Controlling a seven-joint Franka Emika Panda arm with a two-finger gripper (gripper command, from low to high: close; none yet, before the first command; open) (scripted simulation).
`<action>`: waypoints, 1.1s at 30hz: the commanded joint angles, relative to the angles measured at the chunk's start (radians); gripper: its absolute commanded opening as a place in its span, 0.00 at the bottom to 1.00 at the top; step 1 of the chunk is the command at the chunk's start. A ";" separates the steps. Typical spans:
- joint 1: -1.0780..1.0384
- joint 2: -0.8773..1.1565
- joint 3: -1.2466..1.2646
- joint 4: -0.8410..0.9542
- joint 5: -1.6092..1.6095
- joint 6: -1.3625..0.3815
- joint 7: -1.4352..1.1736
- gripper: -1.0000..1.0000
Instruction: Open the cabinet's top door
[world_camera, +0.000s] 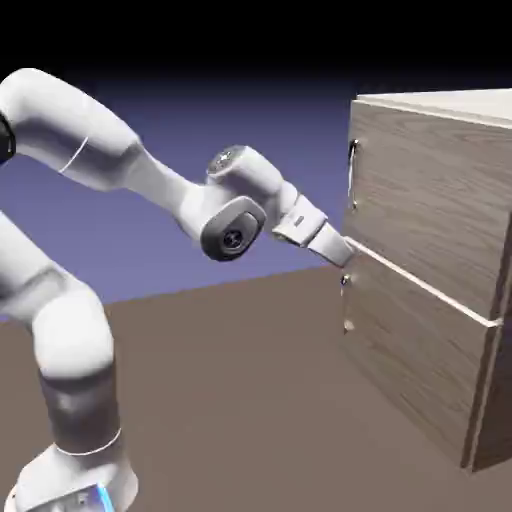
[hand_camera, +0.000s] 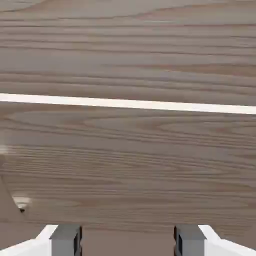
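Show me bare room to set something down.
Bare brown ground lies between the robot's base and the cabinet. It's crowded around the fingers, near the seam between upper door and lower door.

The cabinet looks like matt, grained wood.

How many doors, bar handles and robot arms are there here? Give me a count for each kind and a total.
Wood-grain cabinet doors: 2 (upper, lower)
Metal bar handles: 2 (upper, lower)
White robot arm: 1
Total: 5
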 joint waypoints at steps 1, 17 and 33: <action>-0.018 -0.009 0.020 0.010 0.044 -0.001 -0.027 0.50; -0.300 -0.148 0.339 0.167 0.740 -0.019 -0.451 0.50; -0.581 -0.288 0.658 0.325 1.435 -0.036 -0.875 0.50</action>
